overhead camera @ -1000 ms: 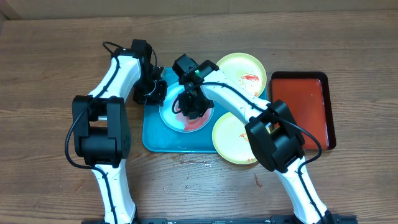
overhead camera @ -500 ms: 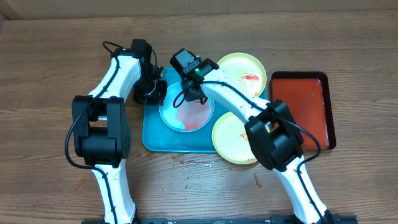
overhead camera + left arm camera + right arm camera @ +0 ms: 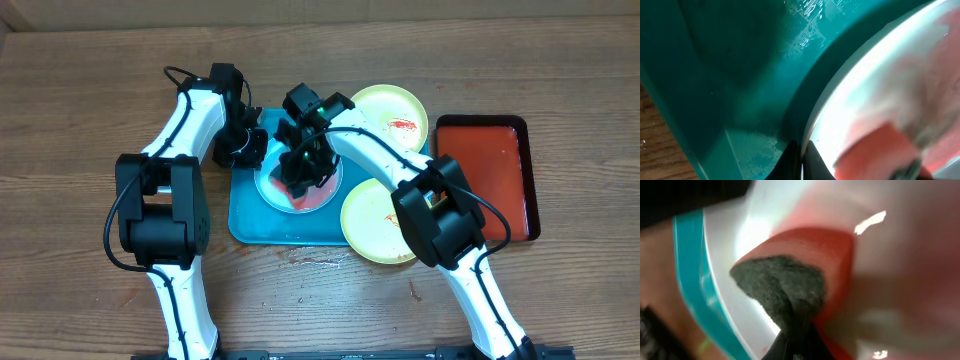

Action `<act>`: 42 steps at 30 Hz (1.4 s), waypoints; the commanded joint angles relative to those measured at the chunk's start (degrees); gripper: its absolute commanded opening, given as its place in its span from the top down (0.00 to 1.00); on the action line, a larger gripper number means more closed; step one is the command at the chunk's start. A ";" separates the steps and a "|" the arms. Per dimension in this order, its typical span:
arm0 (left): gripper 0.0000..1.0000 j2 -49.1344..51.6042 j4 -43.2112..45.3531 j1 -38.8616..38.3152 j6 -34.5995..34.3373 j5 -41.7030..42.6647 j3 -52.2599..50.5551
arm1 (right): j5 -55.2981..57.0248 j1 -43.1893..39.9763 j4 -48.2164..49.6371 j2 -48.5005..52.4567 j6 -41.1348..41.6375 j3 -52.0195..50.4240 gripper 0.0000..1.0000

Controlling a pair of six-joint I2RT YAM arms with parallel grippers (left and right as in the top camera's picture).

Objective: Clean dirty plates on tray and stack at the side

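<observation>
Teal tray (image 3: 243, 226) sits mid-frame on your worktop (image 3: 80, 120), the blue-white plate (image 3: 272, 190) on it. Your right pincer (image 3: 792, 345) is clamped on a red sponge (image 3: 805, 265) against the plate; your left pincer (image 3: 801, 162) pinches its left rim.

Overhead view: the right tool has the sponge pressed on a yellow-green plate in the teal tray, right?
No. The right tool has the sponge on the light blue-white plate in the teal tray; the overhead view shows both yellow-green plates clear of it.

Both arms angle inward, left pincer (image 3: 243, 150) and right pincer (image 3: 300, 180) closed.
</observation>
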 commanded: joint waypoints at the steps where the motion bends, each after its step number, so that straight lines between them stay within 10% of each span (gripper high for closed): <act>1: 0.96 0.50 0.48 0.26 0.59 -0.15 0.55 | -4.76 -1.01 -1.68 0.17 -2.67 0.13 0.96; 18: 0.96 -5.90 -0.42 -0.02 -1.77 -6.19 1.16 | 3.43 -21.18 -4.81 -23.58 6.10 0.17 0.96; 42: 0.96 -21.49 -8.13 -20.65 -16.63 -58.77 1.14 | 16.17 -44.50 -16.94 -30.91 6.38 0.11 0.96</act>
